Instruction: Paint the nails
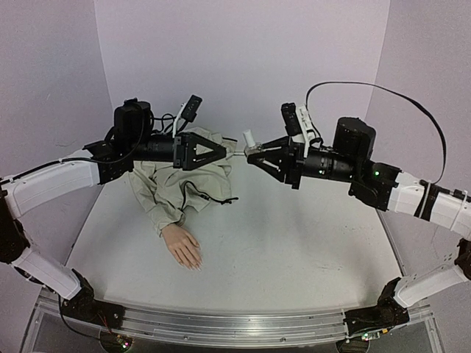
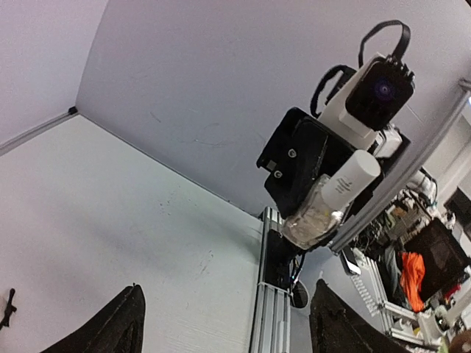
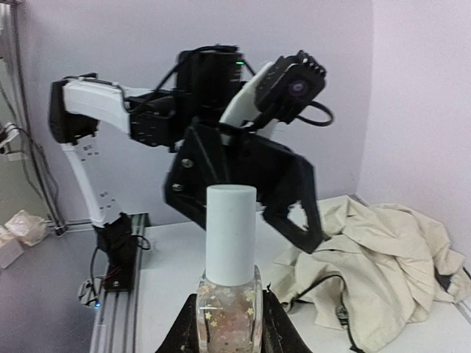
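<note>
The table (image 1: 294, 250) bears a crumpled jacket (image 1: 184, 180) at back left, its sleeve ending in a pink hand (image 1: 182, 245) lying palm down. Above, the left gripper (image 1: 223, 151) gapes, empty, facing the right gripper (image 1: 252, 153), which is clamped on a white-capped bottle (image 1: 249, 138). The nails (image 1: 196, 265) lie on the table, well apart from the bottle, nearer and to its left.

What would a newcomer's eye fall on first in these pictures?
In mid-air above the table, the right tool clamps a glass bottle with a white cap, and the open left tool faces it. Below, left of centre, a pink mannequin hand lies palm-down, coming out of a crumpled beige jacket.
</note>
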{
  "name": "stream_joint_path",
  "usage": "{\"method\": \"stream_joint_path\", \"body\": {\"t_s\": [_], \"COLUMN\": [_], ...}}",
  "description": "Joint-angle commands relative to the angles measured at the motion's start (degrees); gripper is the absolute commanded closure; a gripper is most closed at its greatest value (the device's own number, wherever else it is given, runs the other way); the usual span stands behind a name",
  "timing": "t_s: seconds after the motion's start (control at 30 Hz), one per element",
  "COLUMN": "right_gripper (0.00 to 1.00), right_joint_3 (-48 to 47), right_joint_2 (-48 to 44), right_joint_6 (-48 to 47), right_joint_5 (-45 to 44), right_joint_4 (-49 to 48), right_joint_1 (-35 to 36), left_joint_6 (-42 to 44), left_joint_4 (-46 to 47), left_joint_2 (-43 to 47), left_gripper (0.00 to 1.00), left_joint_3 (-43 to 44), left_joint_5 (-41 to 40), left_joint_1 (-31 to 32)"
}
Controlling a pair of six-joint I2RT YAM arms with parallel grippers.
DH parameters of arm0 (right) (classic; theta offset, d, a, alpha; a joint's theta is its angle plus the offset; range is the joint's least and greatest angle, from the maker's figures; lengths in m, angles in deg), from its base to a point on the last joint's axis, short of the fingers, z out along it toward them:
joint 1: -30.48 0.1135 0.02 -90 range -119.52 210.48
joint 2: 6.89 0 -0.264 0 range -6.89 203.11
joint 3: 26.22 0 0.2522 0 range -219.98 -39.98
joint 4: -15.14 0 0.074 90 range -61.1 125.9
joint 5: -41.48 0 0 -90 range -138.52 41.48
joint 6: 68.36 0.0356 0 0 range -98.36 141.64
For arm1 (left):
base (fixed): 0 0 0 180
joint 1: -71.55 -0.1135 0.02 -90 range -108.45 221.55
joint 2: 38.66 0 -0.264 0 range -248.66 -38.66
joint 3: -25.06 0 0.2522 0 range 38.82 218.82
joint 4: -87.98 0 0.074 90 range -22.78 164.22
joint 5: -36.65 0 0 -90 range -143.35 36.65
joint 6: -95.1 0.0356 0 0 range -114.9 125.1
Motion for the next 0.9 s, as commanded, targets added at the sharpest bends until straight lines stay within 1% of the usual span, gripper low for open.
{"method": "stream_joint_path", "body": {"t_s": [0.0, 0.1, 0.23, 0.27, 0.37, 0.47, 0.63, 0.77, 0.87], "right_gripper": [1.0, 1.0, 1.0, 1.0, 1.0, 1.0, 1.0, 1.0, 1.0], "right_joint_3": [-3.2, -4.8, -6.6, -7.0, -8.6, -10.4, -12.6, -13.2, -13.5], "right_joint_2": [2.1, 4.4, 7.2, 7.9, 9.7, 11.1, 12.9, 13.4, 13.8], "right_joint_6": [-2.2, -1.5, -1.8, -2.3, -4.1, -5.4, -7.2, -7.7, -8.1], "right_joint_5": [-15.2, -21.3, -30.2, -31.8, -37.2, -39.7, -41.8, -41.7, -41.8], "right_joint_4": [-2.4, -2.7, -2.6, -2.6, -2.6, -2.0, -1.2, -1.1, -0.9], "right_joint_1": [0.0, 0.8, 3.4, 4.4, 7.4, 9.6, 11.6, 12.1, 12.4], "left_joint_6": [-8.7, -11.9, -15.7, -15.9, -14.8, -15.0, -14.9, -15.2, -15.1], "left_joint_4": [1.0, 0.9, 1.0, 1.0, 1.0, 1.0, 1.0, 1.0, 1.0], "left_joint_2": [5.1, 6.0, 5.4, 5.1, 4.0, 3.3, 3.0, 1.9, 1.4], "left_gripper": [0.21, 0.2, 0.18, 0.17, 0.16, 0.17, 0.24, 0.32, 0.41], "left_joint_3": [-1.5, -2.2, -0.9, -0.5, 0.9, 2.1, 2.5, 3.7, 4.3], "left_joint_5": [-11.8, -17.0, -20.1, -21.3, -25.2, -28.2, -33.5, -33.4, -33.8], "left_joint_1": [0.6, 0.6, 1.0, 1.5, 3.4, 4.2, 5.4, 5.5, 5.9]}}
